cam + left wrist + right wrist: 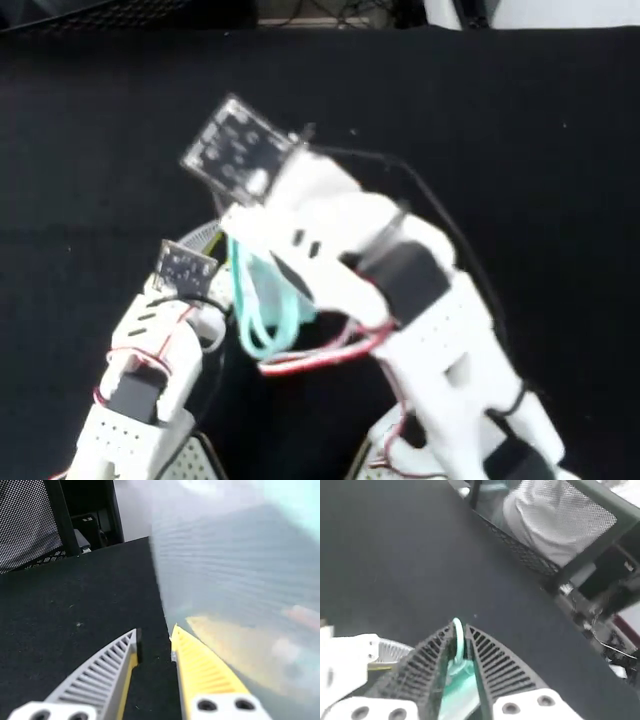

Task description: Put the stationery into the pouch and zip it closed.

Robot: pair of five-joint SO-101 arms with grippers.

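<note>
The pouch (240, 570) is translucent with teal trim and hangs lifted off the black table (500, 130). My right gripper (461, 630) is shut on its teal edge (457, 667), which runs up between the black fingers. In the high view the teal loops (262, 305) dangle under the raised right arm (350, 250). My left gripper (154, 635) stands open beside the pouch with only table in its gap. Its yellow finger (200, 670) lies against the pouch wall and its grey finger (100, 675) stays clear. A blurred reddish shape (300, 615) shows through the pouch.
The left arm (150, 340) sits low at the front left, close under the right arm, and its fingers (387, 652) show beside the right gripper. A black mesh chair (25, 525) stands past the table's far edge. Open table lies to the back and both sides.
</note>
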